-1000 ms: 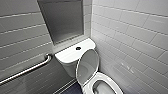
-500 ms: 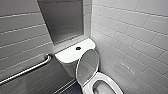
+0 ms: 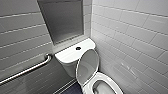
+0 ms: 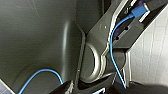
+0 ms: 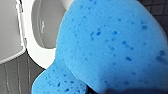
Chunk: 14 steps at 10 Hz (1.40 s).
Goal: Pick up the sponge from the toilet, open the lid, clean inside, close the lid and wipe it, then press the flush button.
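The white toilet [image 3: 110, 79] stands in the corner, in the head view. Its lid [image 3: 87, 65] is raised and leans back against the tank [image 3: 70, 55]. The bowl [image 3: 103, 88] under it lies open. A small dark flush button [image 3: 78, 48] sits in the middle of the tank top. In the right wrist view the bright blue sponge [image 5: 107, 45] looms close to the camera, hanging over the toilet seat rim [image 5: 37, 53] and the open bowl [image 5: 43, 27]. My right gripper is shut on the sponge. My left gripper is open and holds nothing.
A metal grab bar [image 3: 27, 70] runs along the left tiled wall. White tiles [image 3: 130, 37] close in on the toilet's right side. A dark recess [image 3: 62, 20] sits above the tank. Dark floor tiles [image 3: 72, 90] lie left of the bowl.
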Motion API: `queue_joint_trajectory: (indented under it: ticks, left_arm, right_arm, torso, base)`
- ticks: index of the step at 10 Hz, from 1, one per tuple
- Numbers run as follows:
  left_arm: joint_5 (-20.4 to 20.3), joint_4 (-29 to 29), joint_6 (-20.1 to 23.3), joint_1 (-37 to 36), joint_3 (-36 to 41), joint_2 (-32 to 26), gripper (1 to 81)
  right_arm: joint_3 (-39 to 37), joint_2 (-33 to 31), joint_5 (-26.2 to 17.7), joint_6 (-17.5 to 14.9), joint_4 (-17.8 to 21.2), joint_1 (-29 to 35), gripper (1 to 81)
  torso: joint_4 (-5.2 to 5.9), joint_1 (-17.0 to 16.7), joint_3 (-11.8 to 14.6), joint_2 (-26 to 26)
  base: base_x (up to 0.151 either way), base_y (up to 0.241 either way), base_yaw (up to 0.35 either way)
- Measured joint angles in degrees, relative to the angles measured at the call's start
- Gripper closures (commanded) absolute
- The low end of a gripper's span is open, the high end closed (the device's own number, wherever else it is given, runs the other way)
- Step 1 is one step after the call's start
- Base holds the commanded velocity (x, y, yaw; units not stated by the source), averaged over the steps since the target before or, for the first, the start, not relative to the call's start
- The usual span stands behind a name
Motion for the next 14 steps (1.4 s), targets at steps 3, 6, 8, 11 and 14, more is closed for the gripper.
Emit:
queue_joint_trajectory:
  ticks: [3,6,8,11,14]
  left_arm:
    - [0.00,0.00,0.11,-0.04,-0.04,0.02,1.0]
    - [0.02,0.00,0.09,-0.04,-0.04,0.02,1.0]
    - [0.00,0.00,0.11,-0.09,-0.04,0.02,1.0]
    - [0.07,0.01,0.09,-0.22,-0.11,0.09,1.0]
    - [0.07,-0.02,0.06,-0.37,-0.15,0.20,1.0]
  right_arm:
    - [1.71,-1.27,-3.56,-0.60,0.00,6.12,81.1]
    - [1.77,-1.21,-10.57,-0.79,-0.13,14.36,81.1]
    - [-1.00,0.74,-15.80,-0.85,-0.17,20.39,81.1]
    - [-9.13,7.51,-22.38,-0.77,-0.26,25.03,81.1]
    - [-15.24,13.74,-25.99,-0.61,-0.28,27.29,81.1]
  torso:
    - [0.00,0.00,0.00,0.00]
    - [0.00,0.00,0.00,0.00]
    - [0.00,0.00,0.00,0.00]
    - [0.00,0.00,0.00,0.00]
    - [1.68,0.00,0.00,0.00]
  base:
    - [0.000,0.000,0.000]
    - [0.000,0.000,0.000]
    - [0.000,0.000,0.000]
    - [0.000,0.000,0.000]
    - [0.000,0.000,0.000]
